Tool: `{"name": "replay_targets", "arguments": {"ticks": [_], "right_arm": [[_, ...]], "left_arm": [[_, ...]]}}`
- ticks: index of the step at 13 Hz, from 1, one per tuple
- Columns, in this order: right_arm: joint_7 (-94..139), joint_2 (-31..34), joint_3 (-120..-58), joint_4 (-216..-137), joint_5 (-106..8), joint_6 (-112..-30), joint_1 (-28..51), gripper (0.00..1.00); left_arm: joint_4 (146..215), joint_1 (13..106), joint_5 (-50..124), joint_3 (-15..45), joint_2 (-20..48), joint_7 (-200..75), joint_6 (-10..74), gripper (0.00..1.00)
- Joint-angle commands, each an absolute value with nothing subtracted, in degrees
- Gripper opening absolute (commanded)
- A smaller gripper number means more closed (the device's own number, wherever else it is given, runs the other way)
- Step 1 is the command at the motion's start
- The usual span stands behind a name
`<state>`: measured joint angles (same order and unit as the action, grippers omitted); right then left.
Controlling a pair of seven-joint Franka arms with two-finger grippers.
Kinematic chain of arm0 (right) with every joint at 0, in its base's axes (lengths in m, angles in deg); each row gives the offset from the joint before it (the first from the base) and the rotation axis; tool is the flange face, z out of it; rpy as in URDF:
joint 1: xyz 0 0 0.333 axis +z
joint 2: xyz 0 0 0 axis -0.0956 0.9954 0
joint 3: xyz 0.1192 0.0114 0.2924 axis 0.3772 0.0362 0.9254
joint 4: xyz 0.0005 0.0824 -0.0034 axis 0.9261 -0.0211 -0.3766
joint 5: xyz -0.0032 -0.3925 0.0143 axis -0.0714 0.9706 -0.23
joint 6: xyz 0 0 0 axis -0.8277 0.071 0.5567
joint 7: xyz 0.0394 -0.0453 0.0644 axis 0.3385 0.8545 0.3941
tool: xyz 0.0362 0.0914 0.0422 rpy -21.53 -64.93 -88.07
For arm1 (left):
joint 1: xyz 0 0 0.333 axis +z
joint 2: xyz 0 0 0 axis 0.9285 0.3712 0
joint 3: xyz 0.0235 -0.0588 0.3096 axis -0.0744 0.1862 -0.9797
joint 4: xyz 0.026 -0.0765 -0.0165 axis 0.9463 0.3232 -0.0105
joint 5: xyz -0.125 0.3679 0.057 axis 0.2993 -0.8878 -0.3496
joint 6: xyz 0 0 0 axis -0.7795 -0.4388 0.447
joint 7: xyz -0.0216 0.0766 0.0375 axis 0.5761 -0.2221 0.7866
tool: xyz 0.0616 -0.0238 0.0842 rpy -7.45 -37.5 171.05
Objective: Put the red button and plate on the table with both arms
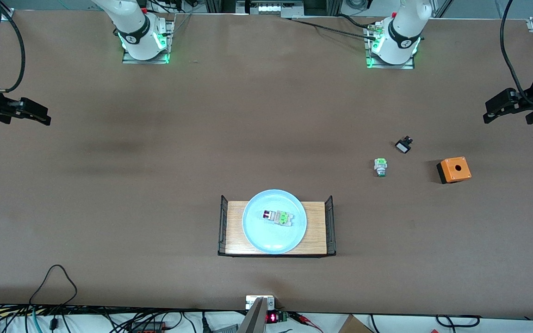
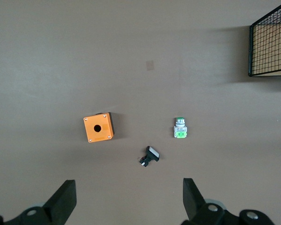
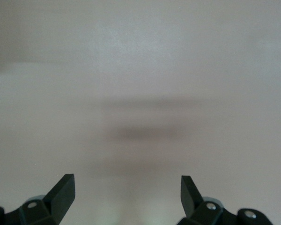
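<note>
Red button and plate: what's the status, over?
Left gripper and right gripper open, empty, waiting at table ends. Red button on plate, on tray. Nothing blocking.

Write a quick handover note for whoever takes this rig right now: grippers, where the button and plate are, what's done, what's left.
Left gripper: open, empty, waiting above the left arm's end of the table.
Right gripper: open, empty, waiting above the right arm's end.
Red button: lying in the plate.
Plate: on the wooden tray.
Done: nothing yet.
Left: move both button and plate onto the table.
</note>
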<state>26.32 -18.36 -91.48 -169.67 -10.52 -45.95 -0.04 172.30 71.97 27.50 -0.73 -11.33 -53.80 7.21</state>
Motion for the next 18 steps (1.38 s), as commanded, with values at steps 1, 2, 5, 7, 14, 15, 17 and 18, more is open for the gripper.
{"name": "replay_targets", "arguments": {"ticks": [1,2,5,7,14,15,17,18], "right_arm": [[26.4,-18.84,-91.62,-169.42,-10.45,-45.78,-0.12,1.0],[26.4,-18.84,-91.62,-169.42,-10.45,-45.78,-0.12,1.0],[26.4,-18.84,-91.62,-169.42,-10.45,-45.78,-0.12,1.0],[26.4,-18.84,-91.62,-169.42,-10.54,-45.78,-0.21,1.0],[26.4,-18.84,-91.62,-169.42,-10.54,-45.78,-0.21,1.0],[26.4,-18.84,-91.62,-169.42,-10.45,-45.78,-0.12,1.0],[26.4,-18.84,-91.62,-169.42,-10.45,-45.78,-0.21,1.0],[26.4,-18.84,-91.62,-169.42,-10.54,-45.78,-0.21,1.0]], "left_arm": [[171.53,71.64,26.98,-0.62,-11.21,-54.31,7.18,1.0],[171.52,71.64,26.98,-0.62,-11.21,-54.39,7.1,1.0],[172.22,72.08,27.24,-0.71,-11.22,-53.6,6.75,1.0],[172.58,71.9,27.5,-0.71,-10.34,-53.69,5.96,1.0],[168.12,70.59,30.22,2.28,-2.88,-76.42,6.66,1.0],[165.57,69.01,31.79,2.28,-0.95,-82.72,6.57,1.0],[160.48,66.46,32.95,2.28,3.88,-97.13,6.39,1.0],[158.19,64.36,32.87,2.19,5.99,-102.33,6.39,1.0]]}}
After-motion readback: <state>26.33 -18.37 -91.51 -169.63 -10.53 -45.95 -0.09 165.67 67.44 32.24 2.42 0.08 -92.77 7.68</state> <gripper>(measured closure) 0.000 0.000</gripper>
